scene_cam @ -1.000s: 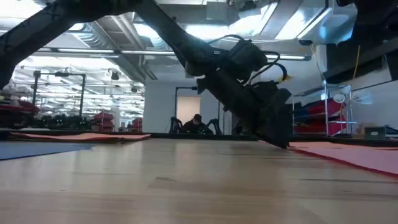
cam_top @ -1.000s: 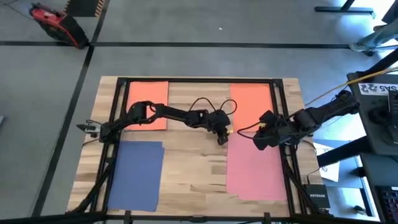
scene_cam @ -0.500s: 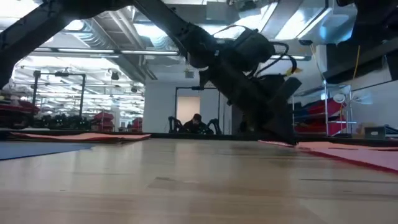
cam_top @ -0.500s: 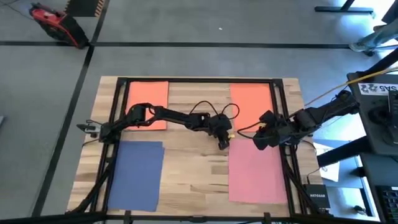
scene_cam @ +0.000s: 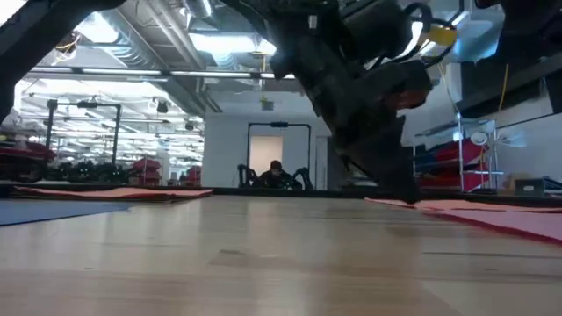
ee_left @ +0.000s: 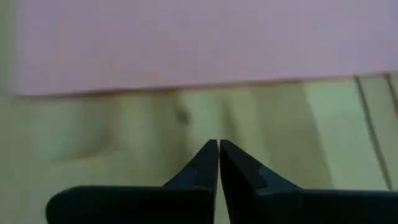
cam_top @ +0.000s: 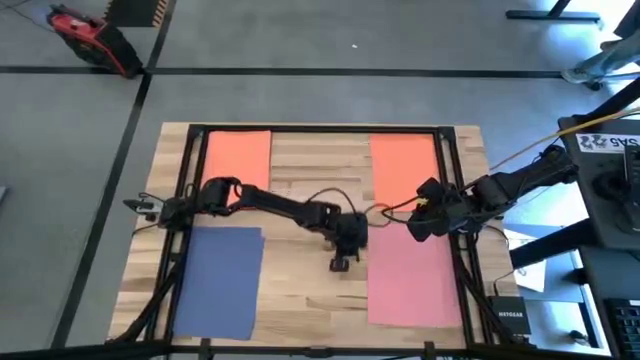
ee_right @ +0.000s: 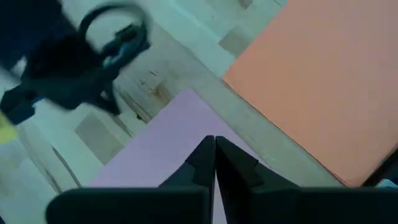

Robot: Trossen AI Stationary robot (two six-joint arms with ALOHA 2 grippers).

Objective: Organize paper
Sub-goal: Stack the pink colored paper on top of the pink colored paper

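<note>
Four sheets of paper lie flat on the wooden table: orange (cam_top: pixel 237 160) far left, orange (cam_top: pixel 404 165) far right, blue (cam_top: pixel 218 282) near left, pink (cam_top: pixel 412 280) near right. My left gripper (cam_top: pixel 342 264) is shut over bare wood, a little left of the pink sheet's left edge (ee_left: pixel 186 87). My right gripper (cam_top: pixel 412 228) is shut and points down over the pink sheet's far left corner (ee_right: pixel 186 99), near the orange sheet (ee_right: pixel 323 81). My right gripper's shut fingertips (ee_right: pixel 205 155) stand at the pink sheet's far left corner, coming from above and the right. Whether they rest on the paper or hover just over it, I cannot tell. My left gripper touches no paper.
Black frame rails (cam_top: pixel 190 190) run along the table's left and right sides. A strip of bare wood (cam_top: pixel 300 300) runs down the middle between the two columns of sheets. A cable loop (cam_top: pixel 325 198) rides on my left arm. Beyond the table is a room with a person (scene_cam: pixel 277 171) far off.
My left gripper, shut throughout, has drawn away from the pink sheet's left edge, going toward the table's near edge and slightly left. The pink sheet lies flat where it was half a second ago.
</note>
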